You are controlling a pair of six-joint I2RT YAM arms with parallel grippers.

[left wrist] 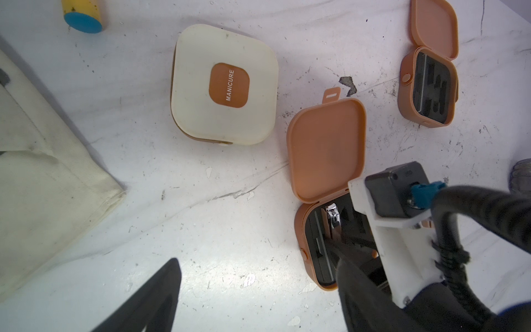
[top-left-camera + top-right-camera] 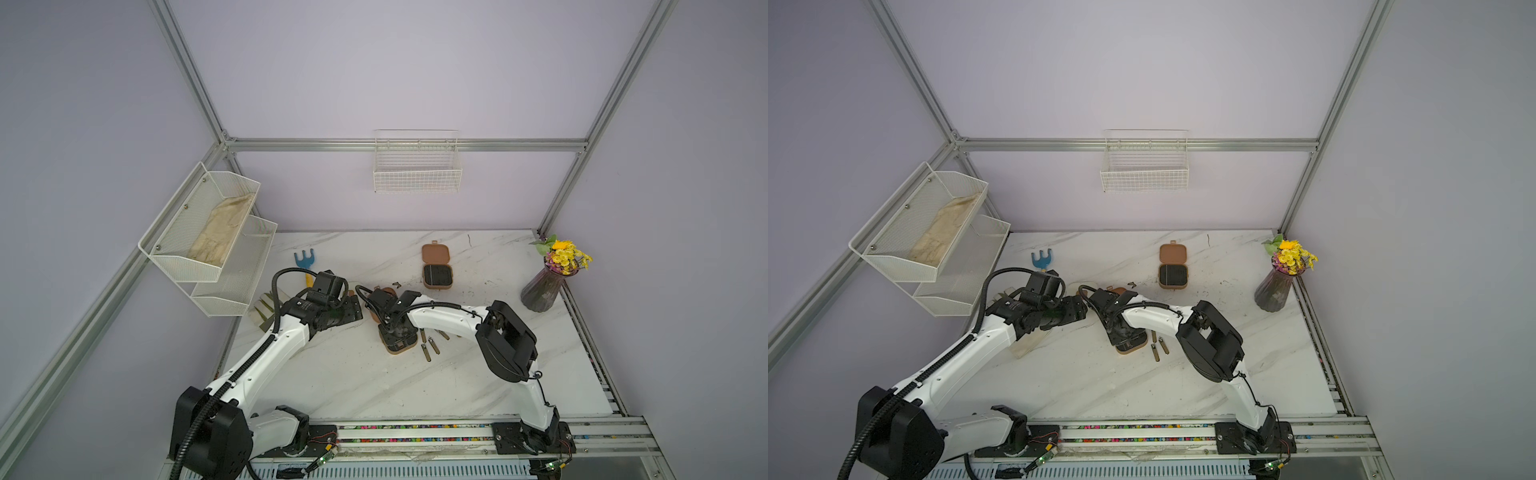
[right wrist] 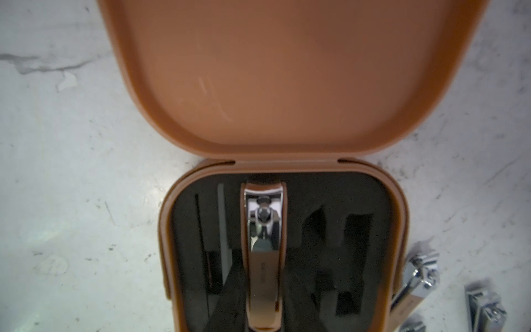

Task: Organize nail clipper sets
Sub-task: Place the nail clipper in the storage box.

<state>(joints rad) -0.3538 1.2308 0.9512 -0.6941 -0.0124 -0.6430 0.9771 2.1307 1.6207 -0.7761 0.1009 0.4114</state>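
Tabletop: a white marble-patterned tabletop [image 2: 332, 386] is seen in both top views.
Wall shelf: a white two-tier mesh shelf [image 2: 174, 266] is fixed above the left edge, and a beige cloth [image 2: 220, 232] is laid in its upper tier.
Wire basket: a white wire basket [image 2: 417, 183] is hung on the back wall.
Vase: a dark ribbed glass vase [image 2: 542, 293] of yellow and purple flowers is stood at the right edge, near the far right corner.
Fabric: a cream fabric piece [image 1: 43, 172] is spread at the left edge.
Left gripper: the left gripper [image 1: 258, 264] is held over bare tabletop near the cream case, with its jaws parted and nothing between them.
Right gripper: the right gripper [image 3: 264, 276] is lowered into the near brown case and clamped on the held clipper.
Rake: a blue-headed, yellow-handled toy rake [image 2: 304, 259] is laid toward the far left corner.
Cream case: a cream rounded-square case [image 1: 224, 83] marked MANICURE is closed, left of the middle.
Near brown case: a brown rounded-square hinged case [image 3: 287, 72] is set at the middle, with its lid open toward the far edge.
Far brown case: a second brown hinged case [image 2: 436, 253] is opened near the far edge, right of the middle.
Held clipper: a bronze-and-silver nail clipper [image 3: 263, 230] is held over the near case's black foam lining.
Loose clippers: several slim silver-and-bronze clippers [image 2: 430, 345] are laid just right of the near case's base.
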